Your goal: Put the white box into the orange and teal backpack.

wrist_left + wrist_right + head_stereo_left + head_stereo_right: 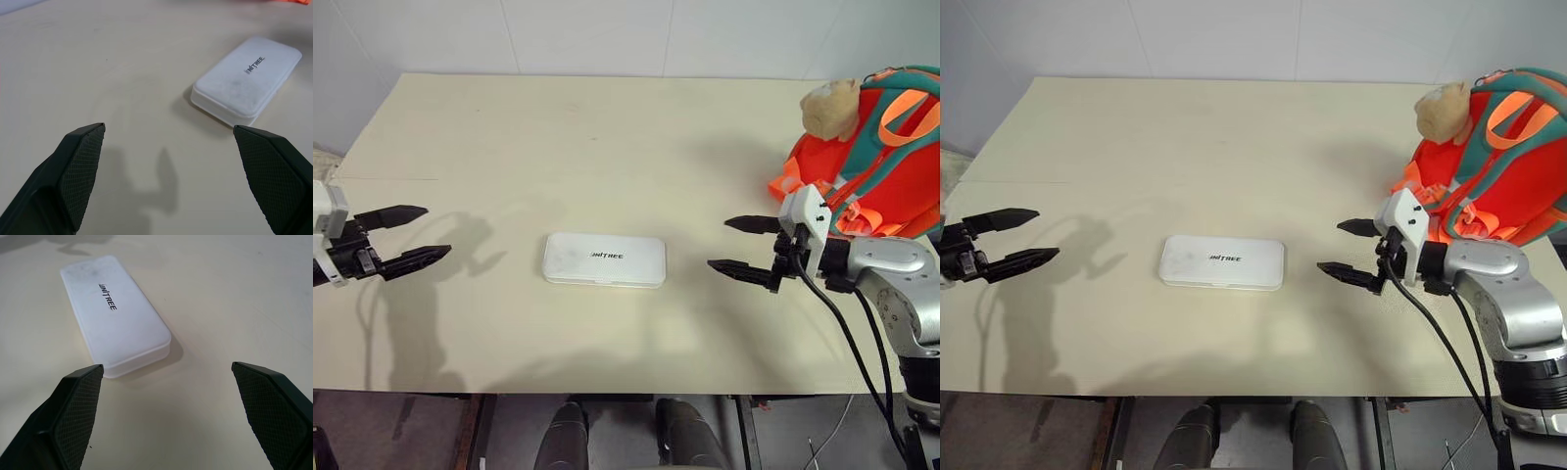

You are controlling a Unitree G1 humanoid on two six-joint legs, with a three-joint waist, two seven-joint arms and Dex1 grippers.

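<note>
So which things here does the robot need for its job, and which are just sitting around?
Needed for the job:
- white box, lying flat in the middle of the table
- orange and teal backpack, at the table's far right corner
- left gripper and right gripper, both open, one on each side of the box

Just there:
- table

The white box (604, 259) carries small dark lettering on its lid; the orange and teal backpack (886, 147) is bright orange with teal trim, orange straps and a beige plush head (830, 106); the table (607, 137) is pale cream; both grippers' fingers (80, 169) are black with a fine cross-hatched texture.
</note>
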